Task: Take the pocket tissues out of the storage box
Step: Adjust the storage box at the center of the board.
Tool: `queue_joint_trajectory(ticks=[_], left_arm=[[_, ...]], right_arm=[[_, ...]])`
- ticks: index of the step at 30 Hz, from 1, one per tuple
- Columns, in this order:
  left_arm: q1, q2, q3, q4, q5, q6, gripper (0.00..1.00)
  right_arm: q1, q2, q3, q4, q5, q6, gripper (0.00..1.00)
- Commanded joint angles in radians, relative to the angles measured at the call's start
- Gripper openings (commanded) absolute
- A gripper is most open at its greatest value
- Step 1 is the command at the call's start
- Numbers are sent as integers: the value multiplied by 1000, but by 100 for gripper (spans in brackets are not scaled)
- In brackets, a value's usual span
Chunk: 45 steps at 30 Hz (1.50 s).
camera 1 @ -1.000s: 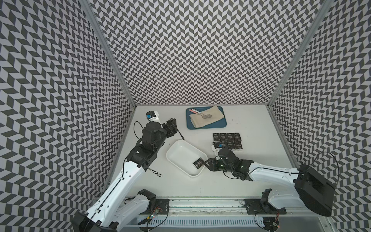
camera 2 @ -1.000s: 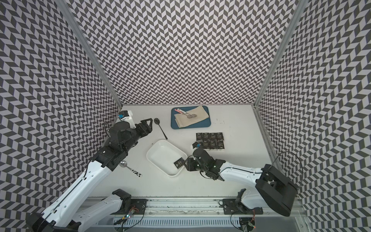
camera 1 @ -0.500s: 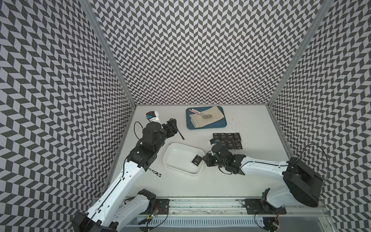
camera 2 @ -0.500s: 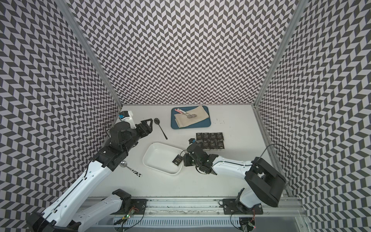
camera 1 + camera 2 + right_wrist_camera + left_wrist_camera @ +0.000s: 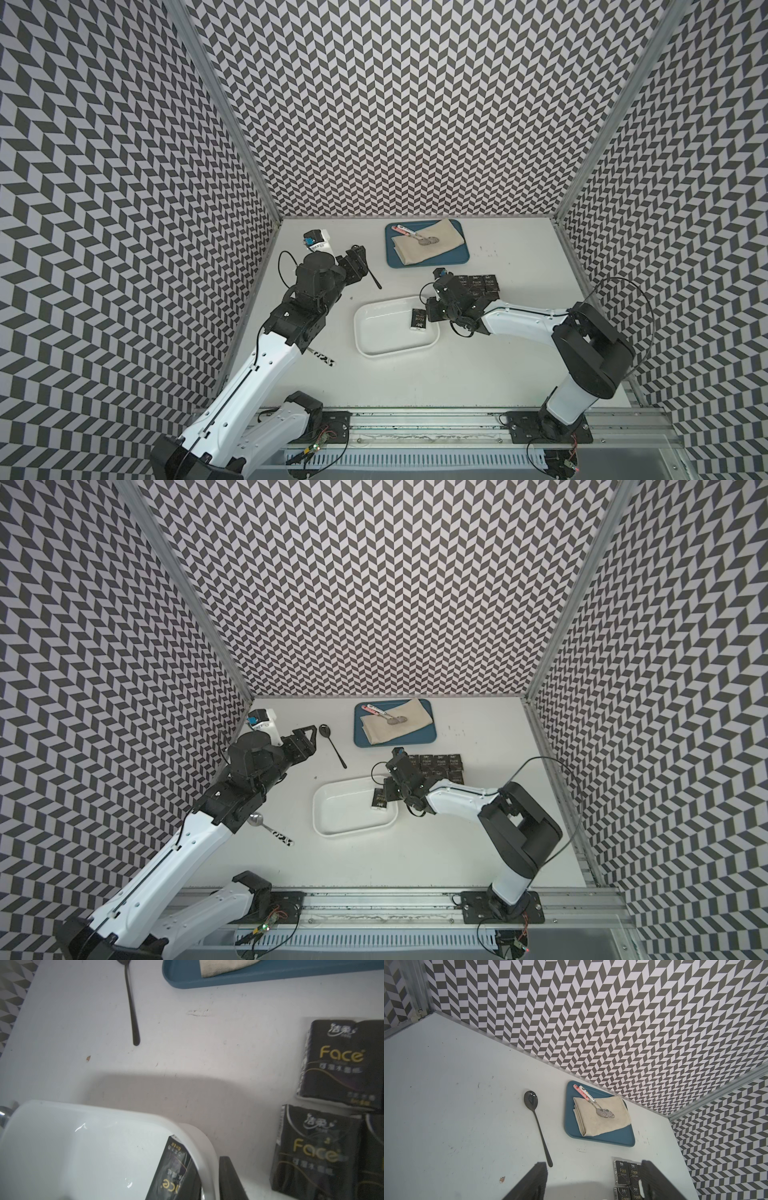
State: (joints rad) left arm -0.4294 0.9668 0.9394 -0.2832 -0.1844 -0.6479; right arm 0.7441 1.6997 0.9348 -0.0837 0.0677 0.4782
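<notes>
Storage box: white tub standing on the table, just toward 9 o'clock of its middle.
Packet in the box: one black "Face" packet, at the tub's 3 o'clock wall, tilted up against it.
Laid-out packets: black, flat in rows on the table, 2 o'clock from the tub, apart from it.
Right gripper: at the tub's 3 o'clock rim. One finger shows just outside the wall and the other inside, gripping the wall between them.
Left gripper: raised, 10 o'clock from the tub, jaws apart and empty.
Blue tray: table's 12 o'clock, carrying a folded beige cloth.
Black spoon: 11 o'clock from the tub.
Patterned-handle spoon: 8 o'clock from the tub.
</notes>
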Motion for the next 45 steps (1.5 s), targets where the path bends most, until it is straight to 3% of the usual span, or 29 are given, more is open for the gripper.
queue_joint_trajectory(ticks=[1, 19, 25, 30, 33, 39, 45], left_arm=[[5, 6, 1, 27, 13, 10, 75], [15, -17, 7, 8, 4, 17, 76], [18, -26, 12, 1, -3, 22, 76], [18, -16, 7, 2, 3, 21, 76], [18, -13, 4, 9, 4, 19, 76], [33, 8, 9, 2, -4, 14, 76], [50, 6, 16, -37, -51, -19, 76]], right_arm=[[-15, 32, 67, 8, 23, -72, 21], [-24, 301, 389, -11, 10, -195, 24], [-40, 289, 411, -9, 0, -228, 32], [-34, 194, 414, -47, 25, -251, 42], [-15, 134, 400, -64, 58, -254, 43], [107, 115, 402, -158, 238, -218, 44], [160, 179, 361, -116, 174, -121, 44]])
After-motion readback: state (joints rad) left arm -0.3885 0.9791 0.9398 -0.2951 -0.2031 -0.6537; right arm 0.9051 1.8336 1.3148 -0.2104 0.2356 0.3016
